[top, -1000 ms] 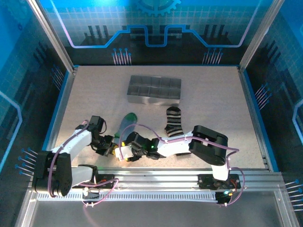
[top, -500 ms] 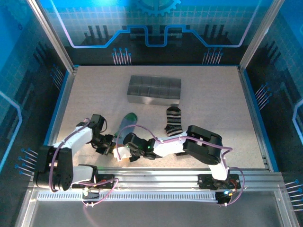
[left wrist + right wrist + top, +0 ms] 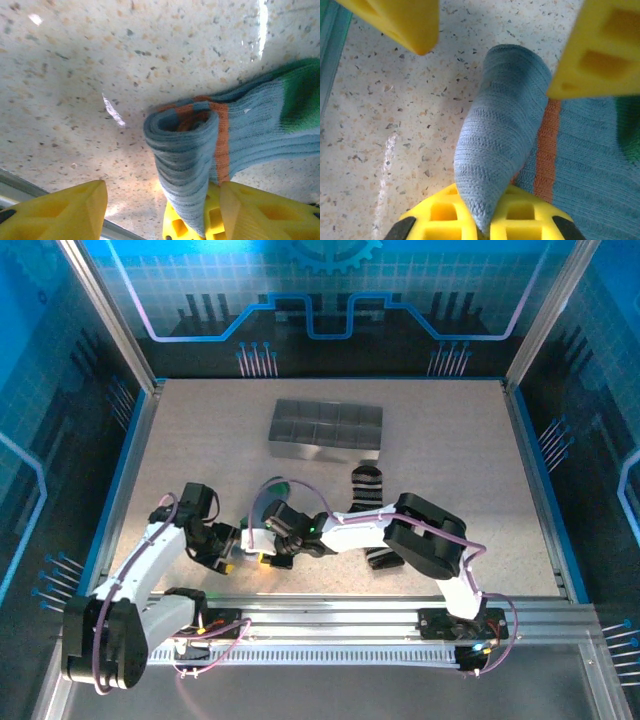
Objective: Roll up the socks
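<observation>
Grey-blue sock (image 3: 240,125) on desk (image 3: 75,75), rolled cuff end toward the arm bases, green toe pointing away, right claw (image 3: 480,222) clamped on roll, left claw (image 3: 162,192) apart.

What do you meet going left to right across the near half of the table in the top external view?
left gripper → right gripper → black-and-white striped sock

Cuff of grey-blue sock (image 3: 227,132) in right claw
</observation>
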{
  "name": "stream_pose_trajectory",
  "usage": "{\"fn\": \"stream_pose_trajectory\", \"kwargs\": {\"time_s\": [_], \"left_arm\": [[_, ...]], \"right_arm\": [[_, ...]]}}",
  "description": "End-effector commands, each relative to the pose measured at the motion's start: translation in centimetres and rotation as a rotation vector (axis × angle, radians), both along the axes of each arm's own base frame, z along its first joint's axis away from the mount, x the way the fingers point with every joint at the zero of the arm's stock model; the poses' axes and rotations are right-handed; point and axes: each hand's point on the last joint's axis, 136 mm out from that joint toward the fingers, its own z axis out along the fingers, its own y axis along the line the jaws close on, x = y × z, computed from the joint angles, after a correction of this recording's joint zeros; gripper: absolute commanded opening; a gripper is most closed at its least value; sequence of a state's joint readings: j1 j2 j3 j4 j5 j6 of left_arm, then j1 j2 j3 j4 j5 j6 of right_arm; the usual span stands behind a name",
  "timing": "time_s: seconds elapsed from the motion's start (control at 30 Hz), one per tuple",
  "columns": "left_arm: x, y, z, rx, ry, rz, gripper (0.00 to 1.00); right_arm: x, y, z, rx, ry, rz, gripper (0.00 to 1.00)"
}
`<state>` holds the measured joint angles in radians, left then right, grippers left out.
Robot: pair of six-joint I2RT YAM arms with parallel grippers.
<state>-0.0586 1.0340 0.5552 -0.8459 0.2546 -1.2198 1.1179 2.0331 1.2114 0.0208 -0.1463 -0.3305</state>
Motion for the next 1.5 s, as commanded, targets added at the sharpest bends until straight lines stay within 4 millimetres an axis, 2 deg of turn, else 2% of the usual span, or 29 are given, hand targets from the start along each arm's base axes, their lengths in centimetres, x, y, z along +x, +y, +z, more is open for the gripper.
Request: {"fn": "stream_pose_trajectory", "kwargs": {"time_s": [0.0, 0.13, 0.23, 0.4, 0.7, 0.8, 0.87, 0.9, 0.93, 1.0, 1.07, 1.27, 1.47], "left_arm": [[-0.4, 0.7, 0.6, 0.032, -0.018, 0.03, 0.62], [1.6, -0.1, 1.0, -0.021, -0.146, 0.025, 0.6], [2.4, -0.8, 0.6, -0.058, -0.191, 0.003, 0.59], [1.7, -0.9, -0.5, -0.065, -0.166, -0.005, 0.56], [2.2, -1.5, -2.8, -0.084, -0.152, -0.016, 0.5], [1.9, -1.3, -3.8, -0.06, -0.117, -0.032, 0.44], [1.0, -1.1, -4.9, -0.043, -0.053, -0.036, 0.35], [0.6, -1.0, -5.3, -0.038, -0.026, -0.039, 0.31], [0.0, -0.9, -5.7, -0.031, 0.015, -0.043, 0.26], [-1.3, -0.6, -6.4, -0.013, 0.093, -0.056, 0.15], [-2.1, -0.5, -6.5, -0.003, 0.151, -0.072, 0.09], [-2.4, -0.2, -5.9, 0.012, 0.223, -0.092, 0.01], [-1.4, -0.3, -5.3, 0.016, 0.236, -0.107, 0.01]], "right_arm": [[-1.6, -2.7, -4.0, -0.125, 0.228, -0.058, 0.0], [-1.2, -2.9, -4.2, -0.12, 0.346, -0.094, 0.0], [-0.7, -3.1, -4.4, -0.111, 0.433, -0.136, 0.0], [0.0, -3.6, -4.8, -0.094, 0.562, -0.201, 0.0], [0.3, -3.6, -5.4, -0.093, 0.69, -0.246, 0.0], [0.3, -3.5, -5.6, -0.101, 0.706, -0.247, 0.0], [0.4, -3.4, -5.4, -0.1, 0.692, -0.247, 0.0], [0.6, -3.4, -5.3, -0.095, 0.679, -0.246, 0.0], [0.6, -3.3, -4.9, -0.085, 0.659, -0.237, 0.05], [1.0, -3.1, -4.1, -0.077, 0.589, -0.228, 0.19], [1.1, -2.8, -2.6, -0.064, 0.489, -0.19, 0.32], [2.1, -2.6, 2.9, 0.086, -0.08, -0.099, 0.58], [1.3, -1.9, 3.6, 0.043, -0.32, -0.034, 0.6]]}}
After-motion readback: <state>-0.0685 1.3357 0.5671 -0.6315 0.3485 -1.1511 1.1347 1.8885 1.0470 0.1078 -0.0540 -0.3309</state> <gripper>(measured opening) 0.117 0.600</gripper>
